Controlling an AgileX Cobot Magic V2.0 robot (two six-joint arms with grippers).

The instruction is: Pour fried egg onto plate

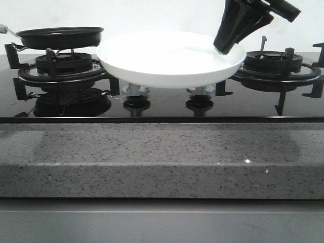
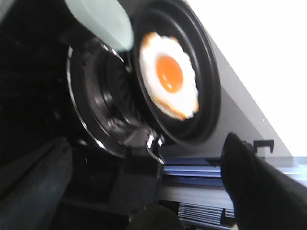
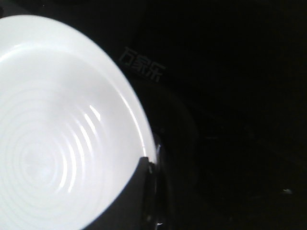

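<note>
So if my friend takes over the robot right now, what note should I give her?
Right gripper: shut on the plate rim, holding it above the stove's knobs.
Left gripper: only one finger shows near the pan; the gripper is open.
Fried egg: in the pan, which sits over the left burner.
Done: plate lifted, nothing on it.
Left: grab the pan, tip the egg onto the plate.

Fried egg (image 2: 169, 76): we saw an orange yolk, white around it, browned edge.
Plate (image 1: 152, 68): we found it plain glossy white.
Pan (image 1: 61, 37): we noted black.
Countertop (image 1: 152, 157): we saw speckled grey.
</note>
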